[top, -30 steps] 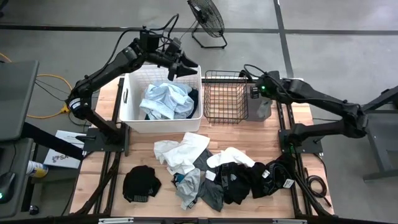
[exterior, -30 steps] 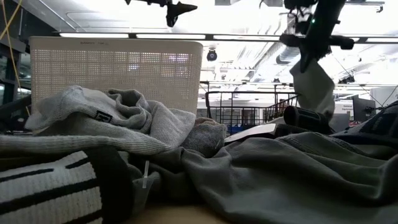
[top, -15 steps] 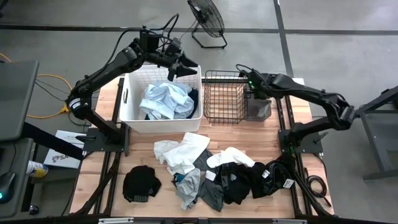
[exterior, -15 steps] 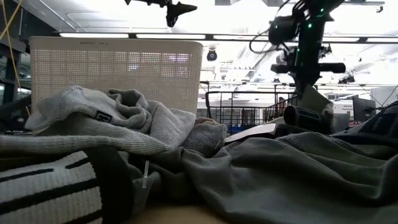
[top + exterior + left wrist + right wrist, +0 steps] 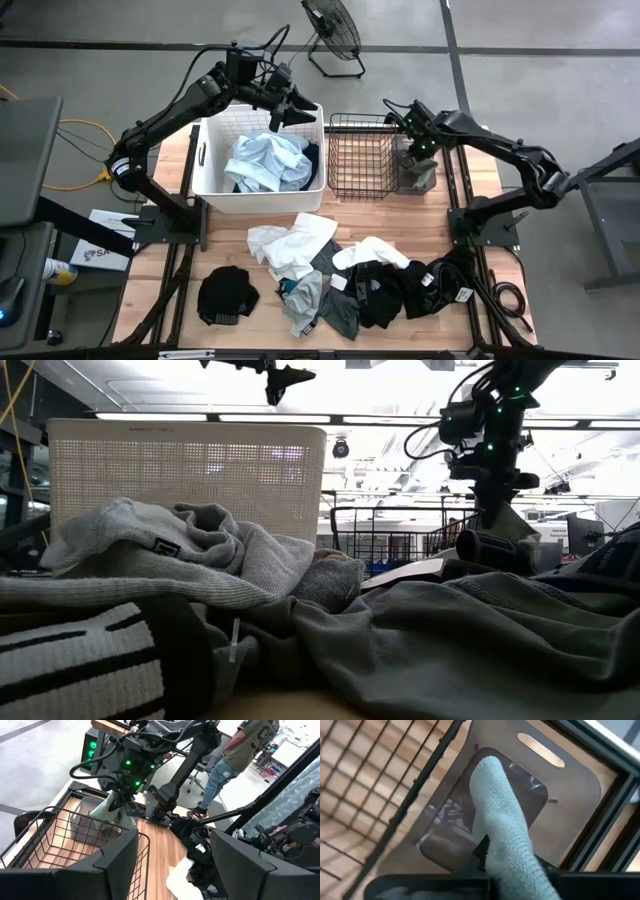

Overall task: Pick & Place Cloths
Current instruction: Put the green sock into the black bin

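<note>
The right gripper [image 5: 418, 152] is clamped on a pale grey sock [image 5: 505, 827], which hangs just beside the wire basket [image 5: 362, 155] near the bench's far right corner. The left gripper [image 5: 290, 108] hovers above the white tub's [image 5: 212, 175] far rim, fingers apart. Other cloths [image 5: 330, 270] lie heaped along the bench's near edge.

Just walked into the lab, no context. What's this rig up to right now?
It's sorting cloths. The right gripper is shut on a pale grey cloth, holding it just outside the empty wire basket, on its right side. The left gripper hangs open over the white tub, which already holds a light blue cloth. A pile of white, grey and black cloths lies on the table's near half.
</note>
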{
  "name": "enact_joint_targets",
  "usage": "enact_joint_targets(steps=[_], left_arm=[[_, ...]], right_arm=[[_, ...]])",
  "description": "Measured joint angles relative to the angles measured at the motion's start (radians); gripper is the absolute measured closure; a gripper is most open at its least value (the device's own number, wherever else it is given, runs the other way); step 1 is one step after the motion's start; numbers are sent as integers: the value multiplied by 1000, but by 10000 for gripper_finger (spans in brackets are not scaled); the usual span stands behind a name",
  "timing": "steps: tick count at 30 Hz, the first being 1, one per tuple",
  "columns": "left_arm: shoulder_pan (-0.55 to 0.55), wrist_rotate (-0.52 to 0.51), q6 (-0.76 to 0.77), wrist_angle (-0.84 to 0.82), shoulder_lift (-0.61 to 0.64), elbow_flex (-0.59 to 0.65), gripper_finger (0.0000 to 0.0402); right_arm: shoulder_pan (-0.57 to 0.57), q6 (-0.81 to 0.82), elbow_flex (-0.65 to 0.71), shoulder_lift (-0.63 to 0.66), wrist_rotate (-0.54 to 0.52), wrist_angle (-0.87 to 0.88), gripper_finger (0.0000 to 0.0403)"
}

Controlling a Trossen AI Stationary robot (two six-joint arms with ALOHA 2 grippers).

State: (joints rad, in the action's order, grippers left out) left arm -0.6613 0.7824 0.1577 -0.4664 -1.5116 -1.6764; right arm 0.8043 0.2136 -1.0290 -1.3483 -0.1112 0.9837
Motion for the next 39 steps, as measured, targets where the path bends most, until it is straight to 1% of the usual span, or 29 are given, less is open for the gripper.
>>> enact_joint_targets(steps=[4, 6, 11, 16, 19, 24, 27, 30, 34, 39], left_arm=[[0, 0, 0, 0, 0, 0, 161], [0, 0, 0, 0, 0, 0, 161], [0, 0, 0, 0, 0, 0, 161], [0, 0, 2, 0, 0, 0, 161], [0, 0, 3, -1, 0, 0, 161], [0, 0, 3, -1, 0, 0, 161], [0, 0, 3, -9, 0, 0, 161], [0, 0, 3, -9, 0, 0, 161], [0, 0, 4, -9, 0, 0, 161], [0, 0, 6, -9, 0, 0, 161]], right_arm=[[22, -142, 0, -5, -2, 6, 399], [26, -179, 0, -22, -1, 7, 399], [29, -240, 0, -107, 21, 9, 399], [35, -278, 0, -197, -7, 9, 398], [42, -326, 0, -233, 21, 10, 398], [50, -417, -2, -272, 55, 7, 398], [60, -451, -1, -279, 36, 6, 398], [62, -446, 0, -279, 31, 12, 395], [54, -449, 0, -270, 30, 32, 367], [37, -426, 0, -222, 25, 6, 300]])
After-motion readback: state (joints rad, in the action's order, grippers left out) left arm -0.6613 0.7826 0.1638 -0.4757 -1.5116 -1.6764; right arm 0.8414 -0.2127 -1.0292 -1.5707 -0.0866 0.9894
